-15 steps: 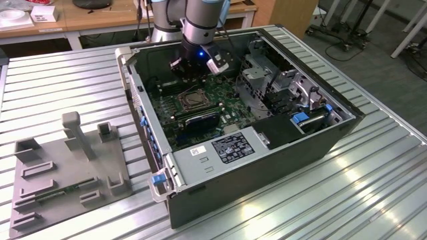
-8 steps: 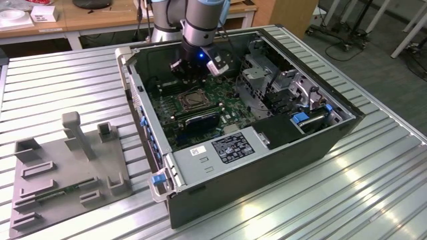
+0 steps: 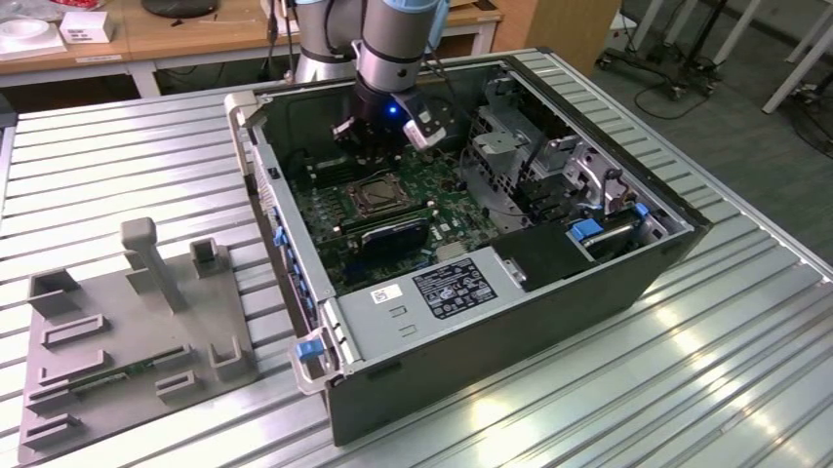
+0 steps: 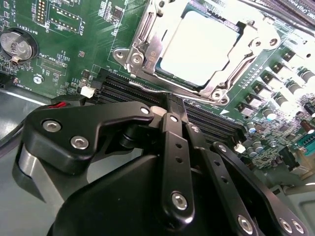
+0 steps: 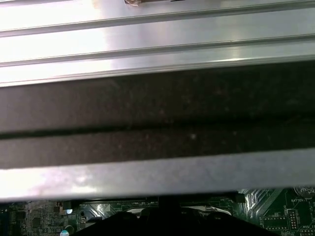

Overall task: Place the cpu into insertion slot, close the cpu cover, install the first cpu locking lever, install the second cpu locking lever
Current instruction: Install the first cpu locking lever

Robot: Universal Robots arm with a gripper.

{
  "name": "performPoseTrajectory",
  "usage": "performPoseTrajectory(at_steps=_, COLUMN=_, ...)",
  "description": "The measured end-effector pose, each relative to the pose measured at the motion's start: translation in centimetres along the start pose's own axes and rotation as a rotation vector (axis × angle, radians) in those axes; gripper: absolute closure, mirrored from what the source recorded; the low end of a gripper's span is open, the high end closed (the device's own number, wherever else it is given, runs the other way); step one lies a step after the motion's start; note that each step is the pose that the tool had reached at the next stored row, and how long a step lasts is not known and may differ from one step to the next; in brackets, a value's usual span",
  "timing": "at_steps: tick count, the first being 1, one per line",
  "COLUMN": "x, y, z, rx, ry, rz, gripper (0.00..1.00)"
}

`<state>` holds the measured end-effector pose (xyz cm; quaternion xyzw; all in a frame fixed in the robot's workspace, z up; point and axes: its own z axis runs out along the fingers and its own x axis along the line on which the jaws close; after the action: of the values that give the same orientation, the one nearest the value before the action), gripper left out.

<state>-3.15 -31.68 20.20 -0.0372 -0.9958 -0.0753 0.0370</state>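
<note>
Gripper (image 4: 173, 103): in the second wrist view I see the black fingers drawn together into one narrow tip with nothing clamped between them. The tip sits just beside the near edge of the cpu cover (image 4: 145, 46), above the long black memory slots (image 4: 123, 89); I cannot tell whether it is touching.

The cpu (image 4: 197, 46) lies flat in the insertion slot (image 3: 371, 192), its pale face showing through the cover's window. The cover appears down over it. I cannot tell whether the locking levers are latched.

Around the slot, I note the green board (image 4: 74, 59) with a coin battery (image 4: 17, 46).

In the exterior view the gripper (image 3: 375, 156) hangs inside the open computer case (image 3: 521, 322), above the slot. The case lies on a ribbed metal table (image 3: 729, 390). A grey fixture (image 3: 131, 322) stands well apart on the exterior view's left.
</note>
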Motion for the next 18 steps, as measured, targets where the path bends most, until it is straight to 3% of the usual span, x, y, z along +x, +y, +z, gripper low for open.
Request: performPoseTrajectory(at_steps=18, x=-0.62, y=0.02, z=0.14, rx=0.0000, ry=0.0000, rz=0.000, gripper=0.89)
